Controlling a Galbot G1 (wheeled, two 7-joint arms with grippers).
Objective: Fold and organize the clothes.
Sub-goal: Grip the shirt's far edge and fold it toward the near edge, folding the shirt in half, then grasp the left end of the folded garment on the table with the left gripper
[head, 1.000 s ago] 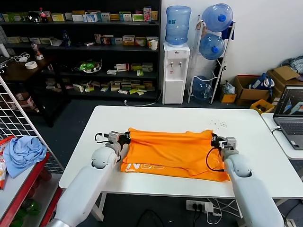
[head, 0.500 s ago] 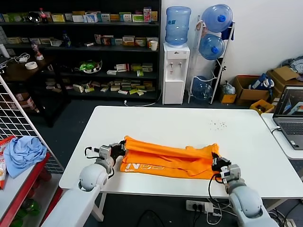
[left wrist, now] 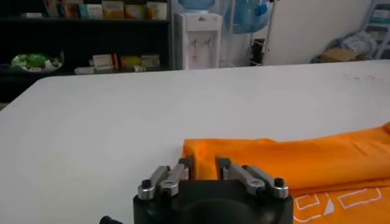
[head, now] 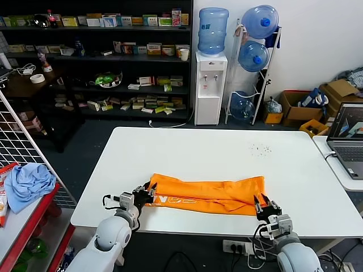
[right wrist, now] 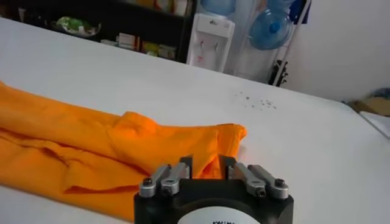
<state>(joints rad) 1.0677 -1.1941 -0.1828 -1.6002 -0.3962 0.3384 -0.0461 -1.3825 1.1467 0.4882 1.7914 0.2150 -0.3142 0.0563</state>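
The orange T-shirt point(head: 207, 196) lies folded into a long narrow band near the table's front edge, with white lettering point(head: 170, 199) showing at its left end. My left gripper point(head: 143, 196) is at the band's left end, open, and the shirt's edge point(left wrist: 244, 159) lies between its fingertips point(left wrist: 184, 165). My right gripper point(head: 262, 204) is at the band's front right corner, open, with the orange cloth point(right wrist: 177, 146) between its fingertips point(right wrist: 226, 163). Both grippers sit low, at the table's surface.
The white table point(head: 215, 147) stretches bare behind the shirt. A laptop point(head: 347, 139) stands on a side table at the right. A light blue cloth point(head: 25, 182) lies on a red rack at the left. Shelves and water bottles stand far behind.
Both grippers moved back toward the table's front edge, drawing the shirt's far edge over its near part. The shirt went from a wide spread to a narrow folded band.
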